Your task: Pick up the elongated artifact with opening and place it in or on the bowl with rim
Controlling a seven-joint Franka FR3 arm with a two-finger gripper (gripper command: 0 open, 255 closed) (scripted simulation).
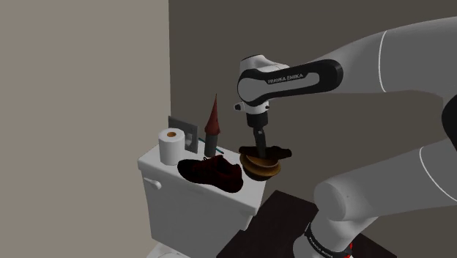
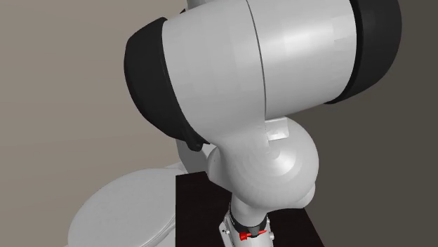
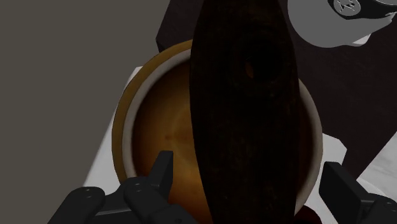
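**Shoulder view.** White toilet tank against a beige wall, with everything set on its lid. At the lid's right end in this view, a tan bowl with rim. Lying flat across its top, the dark elongated artifact, one end poking past the rim to the right. Straight above, the tool, pointing down with fingertips at the artifact's level. Just left of the bowl, a dark red-brown lump, shape hard to tell. Farther left, a toilet paper roll, upright. Between roll and bowl, nearer the wall, a dark red cone, upright on a dark base. Behind it, a grey plate on the wall. Dark stand at the lower right, on the near side.

**Second exterior view.** Very close to the white arm with its dark joint bands. Beneath it, the dark stand top, a red ring round the arm's base, and a pale rounded toilet seat at the lower left.

**Wrist view.** Tool open, with black fingers wide apart on either side of the artifact, touching neither edge, so not gripping it. Artifact long and nearly black, with a small round opening toward its far half, laid across the bowl from rim to rim and beyond. Bowl orange-brown inside, paler at the rim.
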